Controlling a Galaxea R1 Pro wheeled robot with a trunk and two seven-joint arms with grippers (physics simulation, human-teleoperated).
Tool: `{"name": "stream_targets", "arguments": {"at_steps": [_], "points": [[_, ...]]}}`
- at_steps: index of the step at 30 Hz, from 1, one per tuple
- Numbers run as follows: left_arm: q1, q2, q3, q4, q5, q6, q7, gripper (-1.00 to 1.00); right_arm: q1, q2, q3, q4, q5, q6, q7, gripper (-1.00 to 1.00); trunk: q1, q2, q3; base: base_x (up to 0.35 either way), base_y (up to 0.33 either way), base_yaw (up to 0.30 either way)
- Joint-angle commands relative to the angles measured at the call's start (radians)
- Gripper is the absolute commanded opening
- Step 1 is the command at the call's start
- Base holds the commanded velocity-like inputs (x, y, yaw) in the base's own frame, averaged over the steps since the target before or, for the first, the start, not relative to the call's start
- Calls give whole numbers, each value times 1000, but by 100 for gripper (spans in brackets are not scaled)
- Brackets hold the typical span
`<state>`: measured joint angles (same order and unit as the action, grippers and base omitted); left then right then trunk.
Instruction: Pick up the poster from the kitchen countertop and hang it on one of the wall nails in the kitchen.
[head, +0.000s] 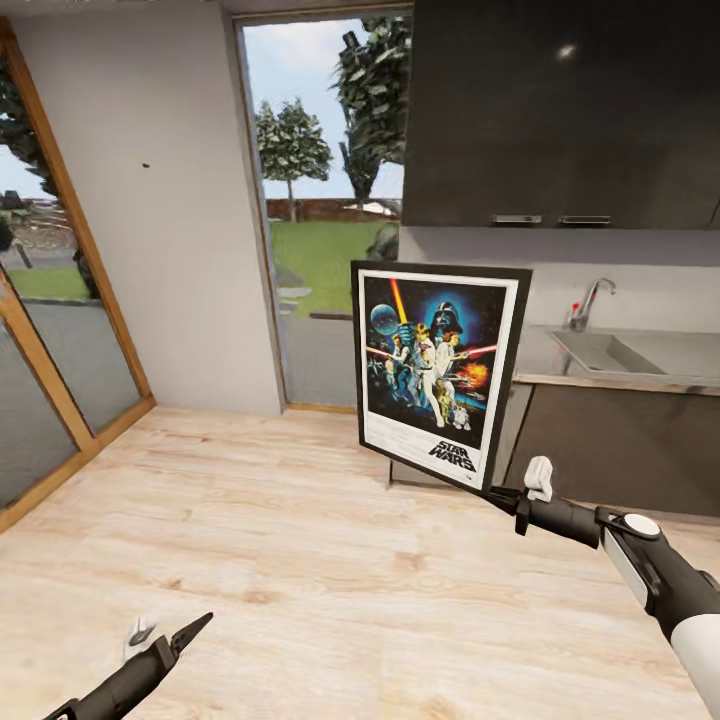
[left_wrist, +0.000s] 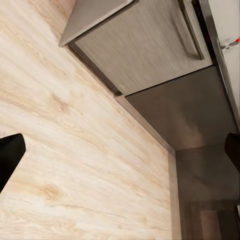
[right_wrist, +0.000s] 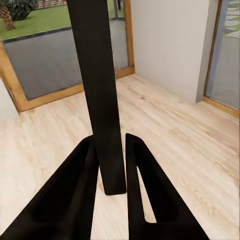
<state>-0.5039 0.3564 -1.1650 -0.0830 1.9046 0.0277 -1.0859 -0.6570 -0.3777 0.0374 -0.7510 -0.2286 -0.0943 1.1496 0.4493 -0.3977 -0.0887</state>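
The pale grey wall (head: 160, 220) carries a wall nail (head: 146, 165) — a tiny dark speck, well left of the poster (head: 438, 372). The poster hangs upright in the air before the surface (head: 640, 372), its lower right corner pinched in the right claw (head: 497, 493). The left claw (head: 160, 645) hovers low over the floor (head: 280, 560), apparently spread and empty.

— Where do we log the poster (head: 437, 371)?
— Held upright over the floor (head: 300, 540), before the countertop (head: 560, 372), our right gripper (head: 497, 496) at its lower corner.
— And the nail (head: 146, 165)?
— On the wall, well left of it.
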Motion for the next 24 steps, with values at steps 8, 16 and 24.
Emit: {"name": "stream_targets", "arguments": {"at_steps": [8,16,24], "points": [[-1,1,-8,-1,10,4,-2,100,-1,-1,4,1,-5,-7,1,-100,1,-2,-4,0,299,257],[-1,1,-7,-1,10,4,-2,100,-1,-1,4,1,-5,-7,1,-100,1,-2,-8,58,301,274],[-1,2,-7,-1,10,5,-2,100,-1,-1,3,1,-5,-7,1,-100,1,-2,-12,112,309,198]]}}
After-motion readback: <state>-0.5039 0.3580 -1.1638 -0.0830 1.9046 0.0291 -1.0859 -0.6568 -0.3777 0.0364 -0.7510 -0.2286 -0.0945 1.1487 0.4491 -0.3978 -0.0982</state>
